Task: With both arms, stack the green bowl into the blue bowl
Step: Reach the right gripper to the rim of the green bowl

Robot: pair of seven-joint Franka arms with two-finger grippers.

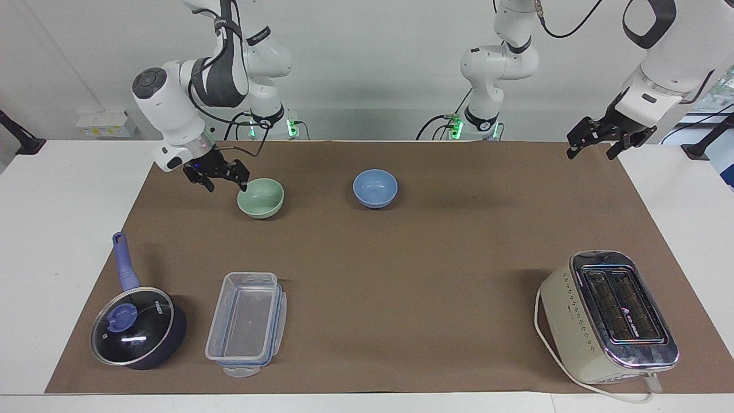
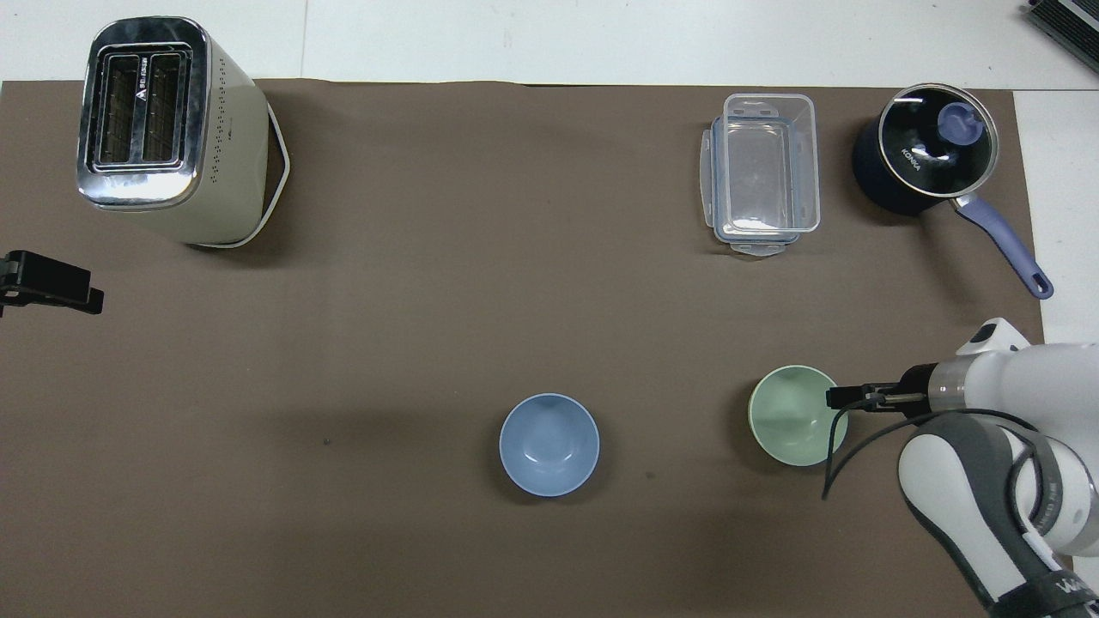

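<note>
The green bowl [image 1: 261,198] stands upright on the brown mat, toward the right arm's end; it also shows in the overhead view [image 2: 797,416]. The blue bowl [image 1: 375,188] stands beside it near the table's middle, empty, also in the overhead view [image 2: 549,445]. My right gripper [image 1: 225,181] is open and low, right beside the green bowl's rim on the side toward the right arm's end; in the overhead view [image 2: 846,399] its tip overlaps the rim. I cannot tell if it touches. My left gripper [image 1: 596,144] is open and empty, waiting raised over the mat's edge [image 2: 51,283].
Farther from the robots stand a dark pan with a glass lid and blue handle [image 1: 135,330], a clear plastic container [image 1: 246,324] beside it, and a cream toaster [image 1: 610,315] toward the left arm's end. The brown mat [image 1: 401,275] covers the table.
</note>
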